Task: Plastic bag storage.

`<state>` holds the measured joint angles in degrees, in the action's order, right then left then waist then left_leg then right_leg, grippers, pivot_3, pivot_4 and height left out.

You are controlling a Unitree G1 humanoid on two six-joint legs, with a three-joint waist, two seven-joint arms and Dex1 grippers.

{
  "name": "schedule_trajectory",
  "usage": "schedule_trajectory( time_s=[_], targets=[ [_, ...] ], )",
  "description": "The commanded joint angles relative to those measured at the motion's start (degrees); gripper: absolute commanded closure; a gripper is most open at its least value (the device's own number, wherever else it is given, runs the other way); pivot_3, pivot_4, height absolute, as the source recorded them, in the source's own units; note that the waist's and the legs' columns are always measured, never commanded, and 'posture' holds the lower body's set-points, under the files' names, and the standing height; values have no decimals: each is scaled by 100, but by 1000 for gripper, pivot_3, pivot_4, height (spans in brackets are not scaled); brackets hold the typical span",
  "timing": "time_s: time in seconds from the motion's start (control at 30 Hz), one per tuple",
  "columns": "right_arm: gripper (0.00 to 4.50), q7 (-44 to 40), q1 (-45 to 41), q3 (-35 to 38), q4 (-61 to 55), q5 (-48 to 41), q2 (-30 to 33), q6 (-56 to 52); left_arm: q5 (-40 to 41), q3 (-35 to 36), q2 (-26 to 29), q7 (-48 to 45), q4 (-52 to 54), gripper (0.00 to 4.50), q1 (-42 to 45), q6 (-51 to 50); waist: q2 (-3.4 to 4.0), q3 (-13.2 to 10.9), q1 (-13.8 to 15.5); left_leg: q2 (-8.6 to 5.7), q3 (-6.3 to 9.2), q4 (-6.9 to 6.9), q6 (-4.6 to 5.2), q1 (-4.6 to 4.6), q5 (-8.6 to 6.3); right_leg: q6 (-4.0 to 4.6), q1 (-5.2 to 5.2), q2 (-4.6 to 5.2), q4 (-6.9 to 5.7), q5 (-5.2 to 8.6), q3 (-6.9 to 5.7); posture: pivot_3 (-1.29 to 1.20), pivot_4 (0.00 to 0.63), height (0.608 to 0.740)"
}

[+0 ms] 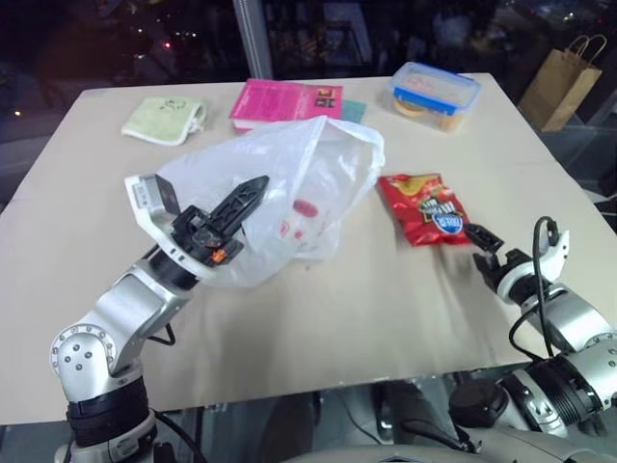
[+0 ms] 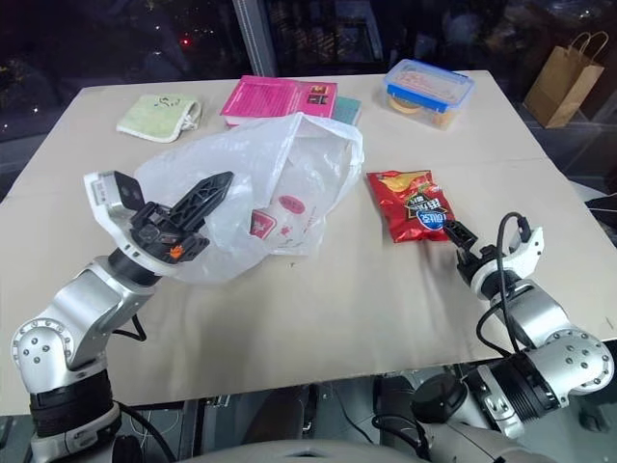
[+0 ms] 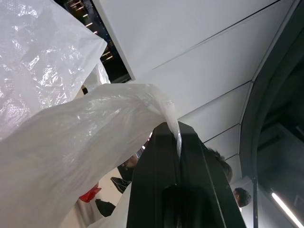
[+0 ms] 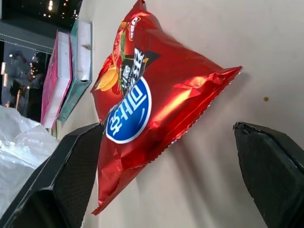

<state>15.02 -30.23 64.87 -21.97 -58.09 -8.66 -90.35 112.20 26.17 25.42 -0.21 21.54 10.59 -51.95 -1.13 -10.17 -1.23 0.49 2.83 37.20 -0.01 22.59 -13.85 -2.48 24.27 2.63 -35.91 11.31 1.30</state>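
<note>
**Bag held open-side up, storage barely begun**

The plastic bag (image 1: 289,193) lies in the middle of the worktop (image 1: 337,318), puffed up and crumpled, with one edge lifted off the surface. The left end effector (image 1: 241,207) is clamped shut on that edge; in the left wrist view a twisted strip of the film runs between its closed fingers. The bag's red printed mark shows through the film. Whether anything lies inside the bag cannot be told through the translucent plastic.

The red snack packet (image 1: 424,207) lies flat on the worktop just beside the bag, on the robot's right. The right end effector (image 2: 461,236) sits close behind the packet's near corner with its fingers spread wide and nothing between them; in the right wrist view the packet lies ahead of the gap.

As a judgement, the task is at an early stage: the bag is gripped and raised, but not folded, gathered or put away.

At the far edge, a clear lidded box with blue clips (image 1: 436,95) holds something pale and round. Nearby lie a pink book (image 1: 284,101) and a green cloth (image 1: 164,118). A brown paper bag (image 1: 564,82) stands beyond the worktop; its contents are hidden.
</note>
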Motion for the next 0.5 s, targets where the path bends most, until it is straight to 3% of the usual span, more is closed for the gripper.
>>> schedule_trajectory(
  time_s=[0.03,0.27,0.5],
  targets=[
    [43,182,-412,-593,651,-310,-1023,666,80,-3,0,4,242,4500,63,59,0,0,-37,0,0,0,0,-1,0,1,0,0,0,-1,1,0,150,740],
    [43,-45,-262,-1736,2039,-280,-453,2054,80,-66,-73,119,367,4500,66,161,-14,9,-173,10,-12,0,0,-12,0,0,-3,-8,0,-1,12,0,150,740],
    [3195,-692,-50,-2686,2644,119,98,3075,80,-102,-150,237,561,4500,-30,356,-13,9,-260,37,-20,-2,0,-28,0,-9,-4,-41,-4,4,28,0,150,740]
  ],
)
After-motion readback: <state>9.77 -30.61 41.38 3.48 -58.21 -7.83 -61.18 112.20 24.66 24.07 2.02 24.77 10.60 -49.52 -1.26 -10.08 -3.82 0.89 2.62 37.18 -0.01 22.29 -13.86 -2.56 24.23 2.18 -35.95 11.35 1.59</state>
